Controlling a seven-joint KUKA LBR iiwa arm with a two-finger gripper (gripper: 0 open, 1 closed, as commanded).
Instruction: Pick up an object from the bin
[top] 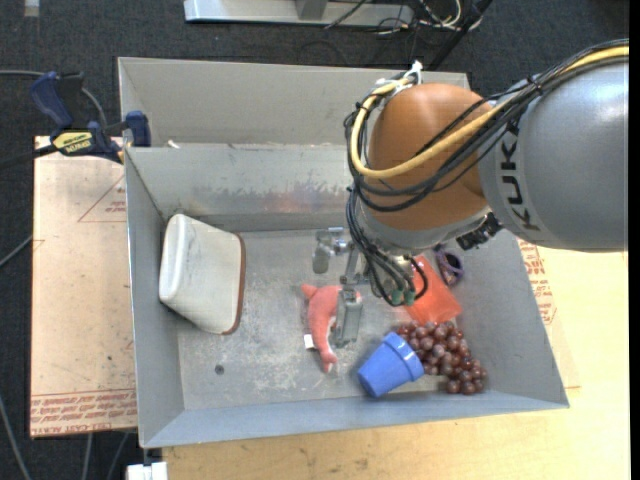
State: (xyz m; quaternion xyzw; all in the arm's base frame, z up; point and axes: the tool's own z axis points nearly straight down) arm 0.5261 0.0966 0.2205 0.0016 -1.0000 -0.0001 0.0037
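Gripper (337, 286) hanging low near the middle of the bin (250, 183), reaching in from the right beneath the round orange cover of the arm (570, 158). Standing with fingers (348, 320) spread well apart, one toward the far wall and the other toward the near wall, clasping nothing that can be made out. Hovering over the far end of a pink toy (322, 333), long, curved and somewhat fish-like, lying on the bin floor just left of the near finger and running from the gap between the fingers toward the near wall. Touching that finger or merely sitting beside it: impossible to tell. Resting just to the right of the toy's near end, a blue cup (390, 366) tipped on its side. Crowding against the cup's right side, a bunch of dark red grapes (445, 353), close to the near right corner. Peeking out from under the arm just beyond the grapes, a red-orange piece (432, 296) of unclear kind. Leaning against the left wall, well apart from the gripper, a white pad (200, 273) with a brown edge showing along its right side.
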